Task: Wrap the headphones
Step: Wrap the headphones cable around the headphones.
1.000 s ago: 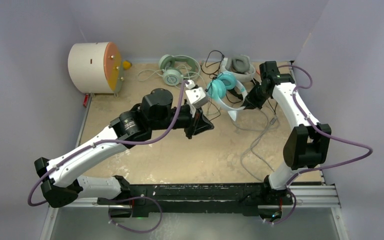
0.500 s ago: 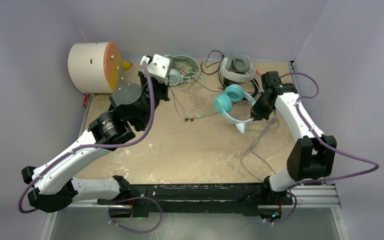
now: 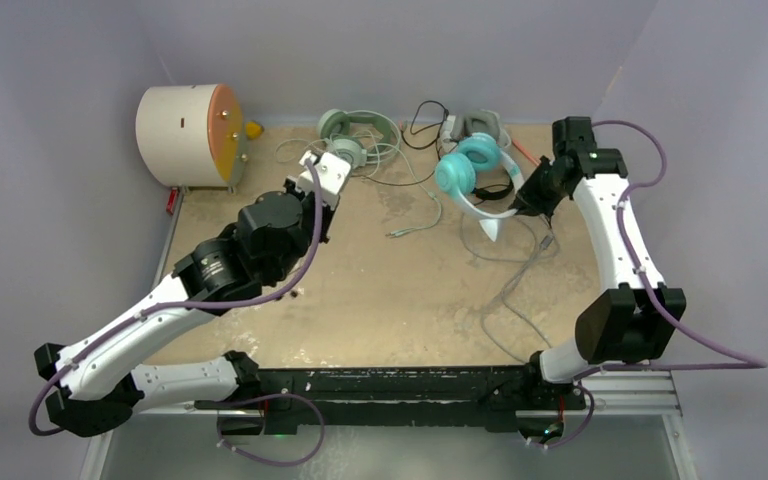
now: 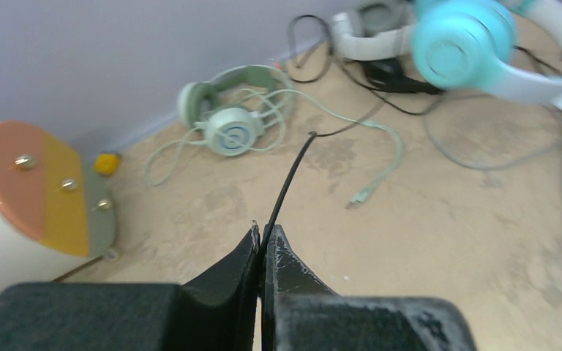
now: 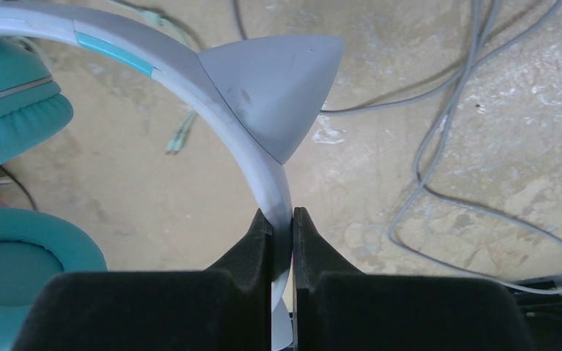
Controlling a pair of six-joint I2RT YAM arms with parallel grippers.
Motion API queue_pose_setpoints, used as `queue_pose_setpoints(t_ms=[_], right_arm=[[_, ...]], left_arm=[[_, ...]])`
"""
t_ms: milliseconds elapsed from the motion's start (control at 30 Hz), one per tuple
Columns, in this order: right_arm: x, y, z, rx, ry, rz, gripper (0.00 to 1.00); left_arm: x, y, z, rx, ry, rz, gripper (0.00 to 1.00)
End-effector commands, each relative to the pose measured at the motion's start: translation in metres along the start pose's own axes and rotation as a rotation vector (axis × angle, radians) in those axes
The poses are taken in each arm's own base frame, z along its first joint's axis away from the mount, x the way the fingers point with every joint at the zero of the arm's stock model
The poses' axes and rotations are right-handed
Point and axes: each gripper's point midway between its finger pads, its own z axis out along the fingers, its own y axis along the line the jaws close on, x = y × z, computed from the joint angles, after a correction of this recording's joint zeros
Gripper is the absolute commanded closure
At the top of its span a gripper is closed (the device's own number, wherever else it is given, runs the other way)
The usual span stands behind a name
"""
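Drum: I saw the cream drum (image 3: 180, 135) at the table's 10 o'clock corner.
Teal headset: the teal headset (image 3: 468, 168) was at 1 o'clock.
Mint headset: the mint headset (image 3: 345, 150) lay at 12 o'clock, by the back wall.
Right gripper: my right gripper (image 5: 282, 216) was pinched tight on the teal headset's white band (image 5: 252, 157).
Left gripper: my left gripper (image 4: 265, 232) was clamped on the thin black cable (image 4: 293, 175).
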Motion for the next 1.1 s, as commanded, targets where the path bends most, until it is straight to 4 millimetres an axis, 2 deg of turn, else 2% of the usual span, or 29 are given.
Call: queue_pose_setpoints(t_ms=[0, 100, 233, 367, 467, 533, 633, 833, 933, 1067], right_arm=[[-0.020, 0.032, -0.042, -0.182, -0.002, 0.089, 1.00], [-0.035, 0.042, -0.052, -0.228, 0.000, 0.174, 1.00], [-0.050, 0.050, -0.059, -0.250, 0.003, 0.278, 1.00], [-0.057, 0.050, -0.060, -0.230, 0.008, 0.399, 1.00], [-0.072, 0.039, -0.056, -0.201, -0.108, 0.433, 1.00], [-0.085, 0.024, -0.053, -0.154, -0.222, 0.458, 1.00], [-0.090, 0.002, -0.053, -0.070, -0.307, 0.472, 1.00], [-0.088, -0.029, -0.045, 0.086, -0.423, 0.441, 1.00], [-0.088, -0.037, -0.043, 0.182, -0.513, 0.381, 1.00], [-0.076, -0.021, -0.037, 0.263, -0.584, 0.185, 1.00]], left_arm=[[0.009, -0.054, -0.024, 0.356, 0.007, -0.026, 1.00], [0.032, -0.096, -0.032, 0.564, 0.076, -0.047, 1.00], [0.056, -0.140, -0.042, 0.751, 0.141, -0.089, 1.00], [0.063, -0.174, -0.050, 0.866, 0.145, -0.109, 1.00], [0.051, -0.194, -0.067, 0.968, 0.114, -0.110, 1.00], [0.036, -0.201, -0.081, 1.030, 0.072, -0.114, 1.00], [0.016, -0.211, -0.101, 1.113, 0.027, -0.113, 1.00], [0.002, -0.229, -0.122, 1.200, 0.030, -0.060, 1.00], [-0.001, -0.236, -0.123, 1.190, 0.044, -0.018, 1.00], [-0.010, -0.229, -0.111, 1.082, 0.046, 0.052, 1.00]])
